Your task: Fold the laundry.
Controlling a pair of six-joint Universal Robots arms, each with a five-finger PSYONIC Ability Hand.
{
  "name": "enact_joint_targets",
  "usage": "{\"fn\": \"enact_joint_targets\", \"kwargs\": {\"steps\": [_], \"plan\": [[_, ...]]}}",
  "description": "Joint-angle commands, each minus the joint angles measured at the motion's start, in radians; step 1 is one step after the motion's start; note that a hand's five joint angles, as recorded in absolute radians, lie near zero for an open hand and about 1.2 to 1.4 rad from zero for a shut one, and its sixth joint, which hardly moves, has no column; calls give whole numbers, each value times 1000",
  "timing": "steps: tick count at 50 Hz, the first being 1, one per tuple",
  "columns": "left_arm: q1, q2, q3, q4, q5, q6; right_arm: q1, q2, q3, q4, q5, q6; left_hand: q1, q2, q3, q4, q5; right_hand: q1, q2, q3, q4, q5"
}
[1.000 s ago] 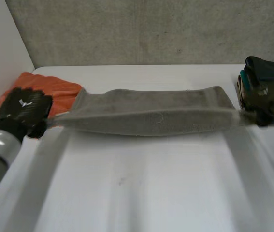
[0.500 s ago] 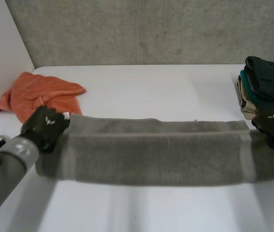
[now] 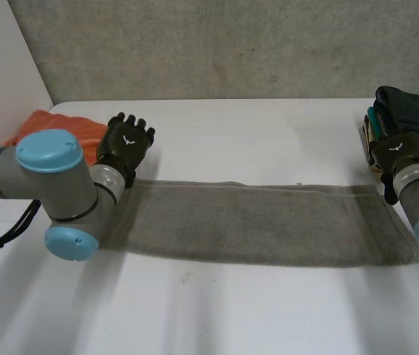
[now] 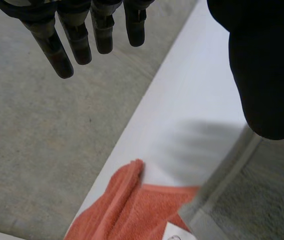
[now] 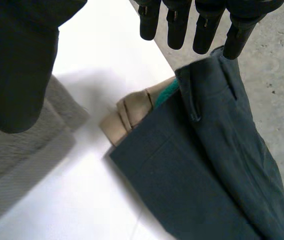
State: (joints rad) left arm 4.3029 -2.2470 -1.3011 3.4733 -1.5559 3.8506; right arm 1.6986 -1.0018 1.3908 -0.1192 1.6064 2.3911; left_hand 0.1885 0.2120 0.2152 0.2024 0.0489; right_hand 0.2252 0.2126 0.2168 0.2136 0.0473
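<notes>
A grey towel (image 3: 261, 225) lies flat on the white table (image 3: 231, 310), folded into a long strip from left to right. My left hand (image 3: 125, 142) hovers open just beyond the towel's left end, fingers (image 4: 76, 37) straight, holding nothing. The towel's corner (image 4: 242, 205) lies below its thumb. At the towel's right end my right hand (image 3: 395, 151) is raised and open, with its fingers (image 5: 192, 22) spread above the stack and the towel's end (image 5: 16, 150) under its thumb.
An orange cloth (image 3: 61, 126) lies crumpled at the table's back left, behind my left arm; its edge (image 4: 131, 210) shows beside the towel's corner. A stack of folded clothes (image 3: 405, 118), dark green on top (image 5: 217, 170), stands at the right edge. A concrete wall (image 3: 231, 44) backs the table.
Both hands held the towel stretched above the table, lowered it toward the front, then let go. The towel now lies flat, and both hands hover near its ends with fingers open.
</notes>
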Motion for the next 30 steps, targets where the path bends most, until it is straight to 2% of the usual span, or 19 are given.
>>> {"fn": "enact_joint_targets", "kwargs": {"steps": [1, 3, 7, 12, 14, 19, 21, 22, 23, 26, 27, 30], "plan": [[14, 171, -145, -16, 10, -138, -8, -242, 217, 160, -135, 66, -14, -37, -41, -28, -49, -41, -28, -32, -29, -37], [15, 211, -190, -16, 13, -158, -22, -273, 260, 194, -176, 72, -14, -37, -41, -28, -49, 24, 37, 32, 35, 27], [20, 279, -303, 1, 16, -175, -146, -327, 382, 236, -275, 66, -14, -37, -41, -28, -49, 139, 151, 147, 150, 142], [24, 296, -385, 35, 16, -177, -286, -331, 505, 173, -377, 74, -14, -37, -41, -28, -49, 218, 230, 226, 229, 221], [24, 296, -395, 44, 16, -177, -297, -327, 530, 133, -391, 74, -14, -37, -41, -28, -49, 235, 248, 244, 247, 239], [26, 288, -411, 64, 16, -178, -309, -268, 576, -28, -396, 77, -14, -37, -41, -28, -49, 446, 459, 455, 458, 450], [27, 285, -409, 69, 14, -181, -309, -229, 573, -88, -388, 76, -14, -37, -41, -28, -49, 765, 778, 774, 777, 769], [27, 285, -409, 69, 14, -181, -310, -221, 570, -100, -385, 74, -14, -37, -41, -28, -49, 1066, 1079, 1075, 1078, 1070], [27, 285, -409, 69, 14, -183, -309, -218, 567, -108, -370, 68, -14, -37, -41, -28, -49, 1170, 1183, 1178, 1182, 1173], [24, 290, -409, 69, 13, -183, -312, -216, 571, -135, -324, 57, -14, -37, -41, -28, -49, 1171, 1184, 1179, 1183, 1174], [23, 299, -412, 69, 13, -183, -316, -228, 564, -158, -283, 56, -14, -37, -41, -28, -49, 1171, 1184, 1179, 1183, 1174], [21, 319, -414, 67, 11, -184, -335, -280, 550, -195, -234, 43, -14, -37, -41, -28, -49, 1171, 1184, 1179, 1183, 1174]]}}
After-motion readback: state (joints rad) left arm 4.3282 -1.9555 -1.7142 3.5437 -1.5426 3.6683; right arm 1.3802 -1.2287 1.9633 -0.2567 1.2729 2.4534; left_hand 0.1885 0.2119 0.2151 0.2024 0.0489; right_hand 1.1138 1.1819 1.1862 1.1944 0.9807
